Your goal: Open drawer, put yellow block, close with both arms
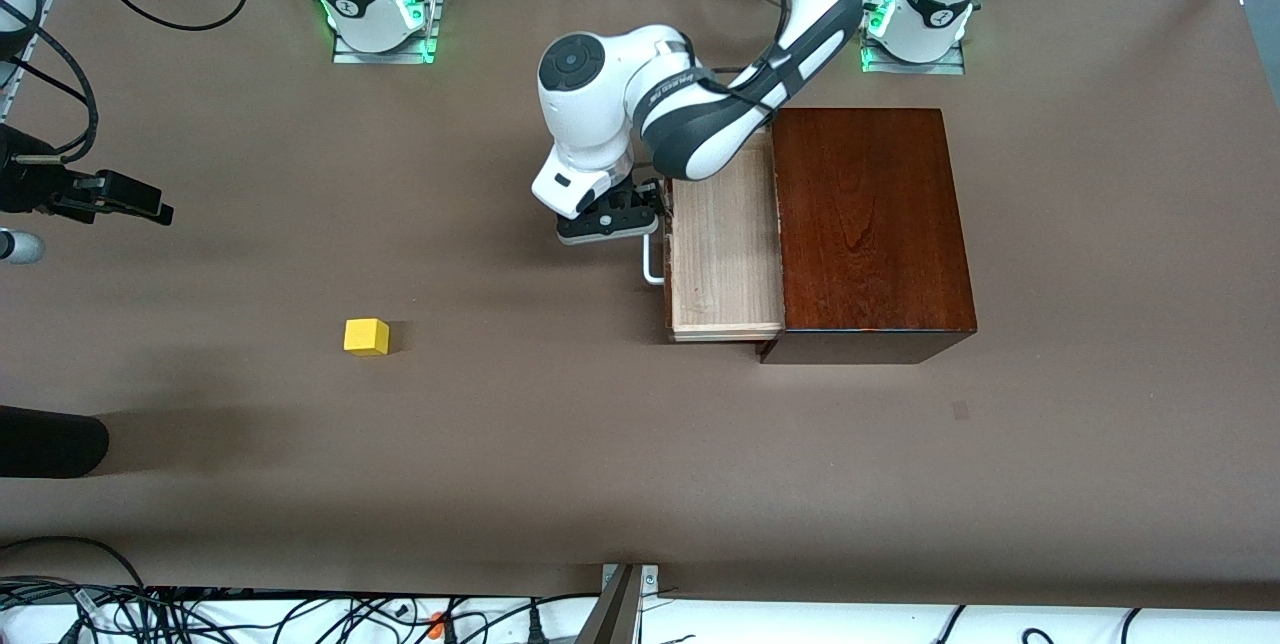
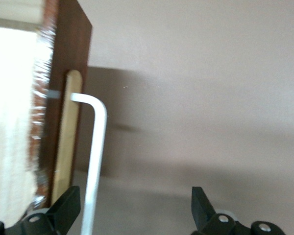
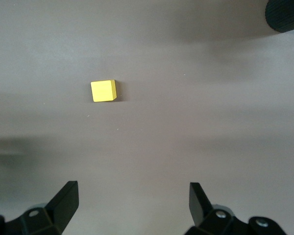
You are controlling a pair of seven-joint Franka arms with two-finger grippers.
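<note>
Lowest in the front frame among the task's things, toward the right arm's end of the table (image 1: pixel 600 444): the yellow block (image 1: pixel 366 335), flat on the brown surface, touching nothing, well apart from the drawer (image 1: pixel 725 254).

Over the table near that block: the right gripper (image 3: pixel 132 193), jaws spread wide and holding nothing. Block in sight in the upper part of the right wrist view, not yet between the fingers.

Higher, around mid-frame: the drawer pulled well out of the wooden box (image 1: pixel 870 224), pale tray bare, nothing in it. White handle (image 1: pixel 652 264) on the drawer front, facing the right arm's end.

At that handle: the left gripper (image 1: pixel 608 222), jaws apart, straddling the bar without clamping it. Bar just beside one finger (image 2: pixel 68 208) in the left wrist view, well clear of the other.

Along the top edge of the front frame: both green-lit bases, the box just in front of the left arm's.

Judged from this: opening looks done, block transfer next. Calls for lowering the right gripper squarely over the block, closing on two opposite faces, lifting and carrying it over the open tray. Also calls for getting the left gripper out from over the drawer's mouth, or the two arms may crowd each other there. Closing with both arms not yet begun.
</note>
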